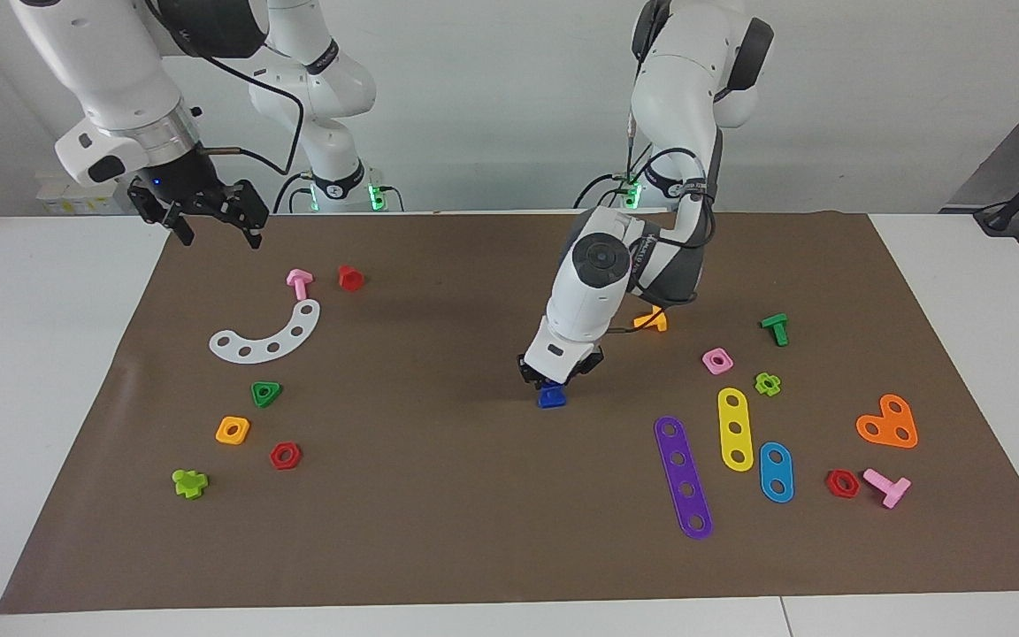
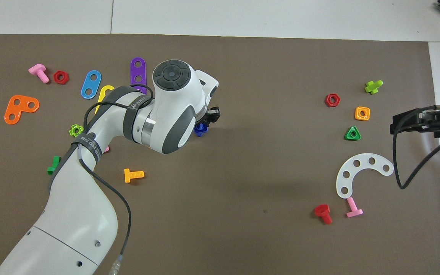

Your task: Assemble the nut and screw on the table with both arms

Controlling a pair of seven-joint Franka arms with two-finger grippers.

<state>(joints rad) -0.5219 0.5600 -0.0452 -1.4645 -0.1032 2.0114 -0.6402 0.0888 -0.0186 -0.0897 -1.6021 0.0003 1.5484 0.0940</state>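
Note:
A small blue piece (image 1: 551,396) is held above the brown mat (image 1: 439,495) near the middle of the table (image 1: 32,354); it also shows in the overhead view (image 2: 201,130). It is partly covered, so I cannot tell whether it is the nut, the screw or both. My left gripper (image 1: 554,379) holds it; it also shows in the overhead view (image 2: 206,122). My right gripper (image 1: 218,234) is open and empty. It hangs high over the mat's corner at the right arm's end, also in the overhead view (image 2: 395,124), and waits.
At the right arm's end lie a white curved strip (image 1: 266,336), pink bolt (image 1: 299,283), red bolt (image 1: 350,277), green triangular nut (image 1: 266,393), orange-yellow square nut (image 1: 233,430). At the left arm's end lie a pink square nut (image 1: 717,360), orange bolt (image 1: 653,320), purple strip (image 1: 683,476), yellow strip (image 1: 735,428).

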